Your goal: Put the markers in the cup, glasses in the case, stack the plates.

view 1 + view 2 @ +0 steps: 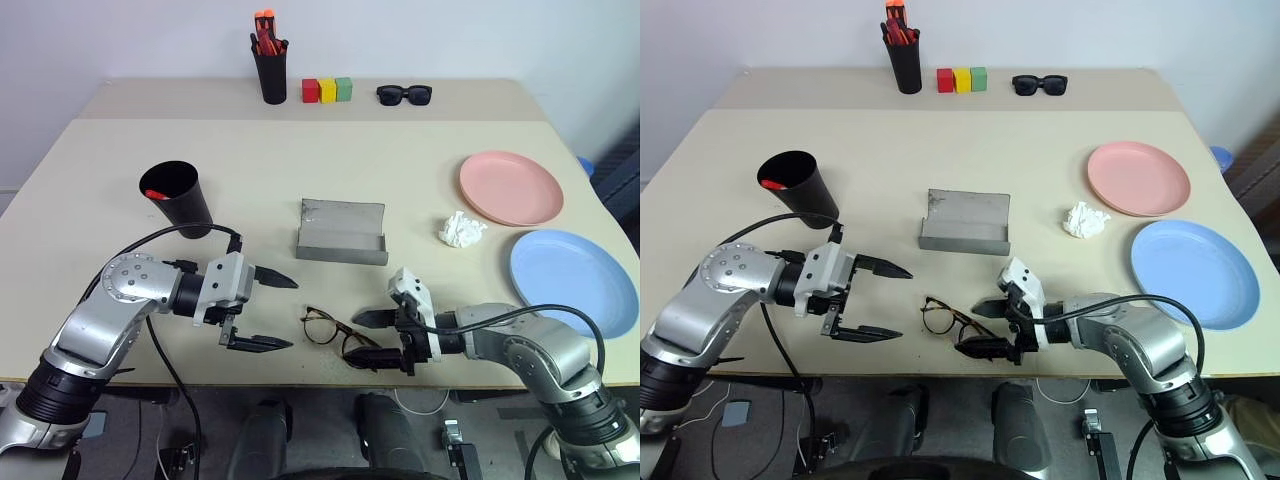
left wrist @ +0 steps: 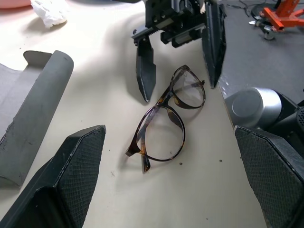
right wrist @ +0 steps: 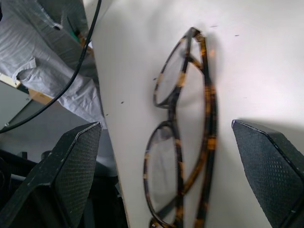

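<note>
Glasses (image 1: 335, 331) are lying folded on the counter (image 1: 400, 190), near its front edge. Right pincer (image 1: 372, 337) is flanking them, fingers spread (no contact); left pincer (image 1: 270, 312) is hanging spread alongside.

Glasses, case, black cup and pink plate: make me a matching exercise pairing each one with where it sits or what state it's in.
Things:
1. glasses
2. case
3. cup
4. pink plate

States or places:
A. lying open at the table's middle
B. folded, by the near table edge between both open end effectors
C. beside the crumpled tissue, not yet stacked
D. has something red inside

Pairs: 1-B, 2-A, 3-D, 4-C
</note>
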